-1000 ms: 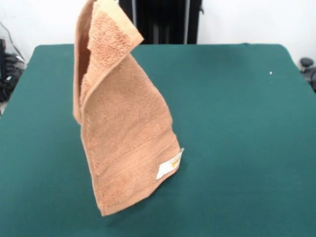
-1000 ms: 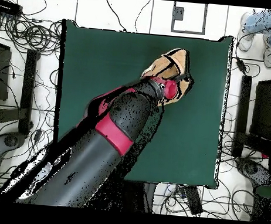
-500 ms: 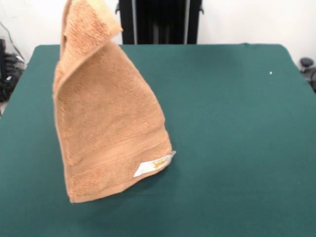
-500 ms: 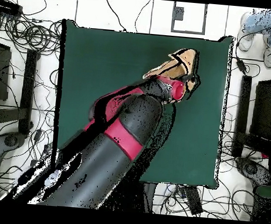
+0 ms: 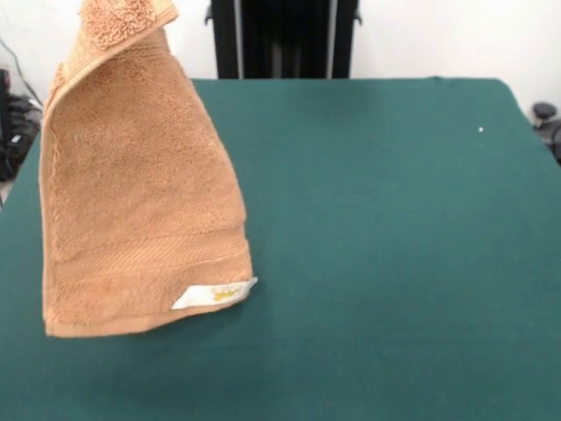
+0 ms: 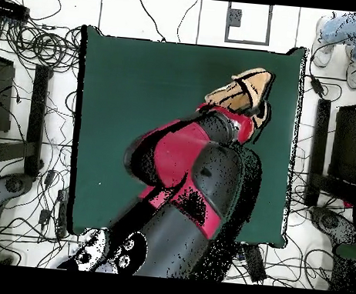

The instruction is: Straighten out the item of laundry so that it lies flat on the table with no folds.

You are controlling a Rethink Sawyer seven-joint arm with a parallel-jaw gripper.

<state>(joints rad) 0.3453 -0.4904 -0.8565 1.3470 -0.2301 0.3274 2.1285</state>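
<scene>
Shifted leftward since earlier frame: towel, hanging at frame left above table, white tag lowermost. Gripper apparently above frame; it is closed on the towel.

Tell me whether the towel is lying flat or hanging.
Hanging, not flat: the towel drapes down from the picture's top edge above the table, top corner folded over, tag near its lower edge.
</scene>
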